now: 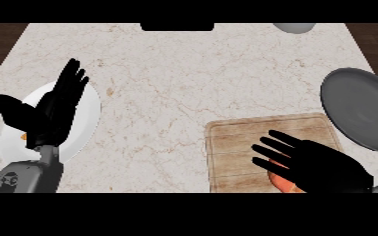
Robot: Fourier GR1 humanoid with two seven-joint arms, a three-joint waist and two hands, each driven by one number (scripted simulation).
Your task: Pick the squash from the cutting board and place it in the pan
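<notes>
One orange squash (279,180) (smooth) on slatted wooden cutting board (244,145).

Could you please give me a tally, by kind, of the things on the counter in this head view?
Cutting board: 1
Orange squash, mostly hidden under the right hand: 1
Dark grey pan: 1
White plate, behind the left hand: 1
Grey dish at the far edge: 1
Black object at the far edge: 1
Orange food on the plate: 1
Total: 7

A marbled counter (184,75) was seen carrying a white plate (87,111), a wooden cutting board (236,145) and a grey pan (354,107)
</notes>
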